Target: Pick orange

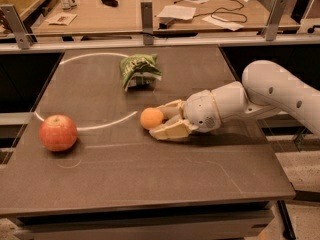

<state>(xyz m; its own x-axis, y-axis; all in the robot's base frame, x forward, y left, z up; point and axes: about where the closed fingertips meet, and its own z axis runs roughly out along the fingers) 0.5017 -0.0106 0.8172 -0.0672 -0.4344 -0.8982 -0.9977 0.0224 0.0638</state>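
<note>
We see the gripper (159,120) lying low over the dark table (150,189), a little right of the middle of the frame, at the end of the white arm (280,91) that reaches in from the right edge. Its two tan fingers (170,132) point toward the left and stand spread apart, one above and one below in the picture. The orange (151,118) sits on the table between their tips, at the mouth of the gripper. We cannot tell whether the fingers touch the fruit. The orange lies just beside the right end of a white curved line (100,126) drawn on the table. Well apart, at the left of the frame, we see the larger red apple (58,132) resting on the table. A crumpled green bag (139,70) lies above the orange in the picture, toward the far side of the table.
</note>
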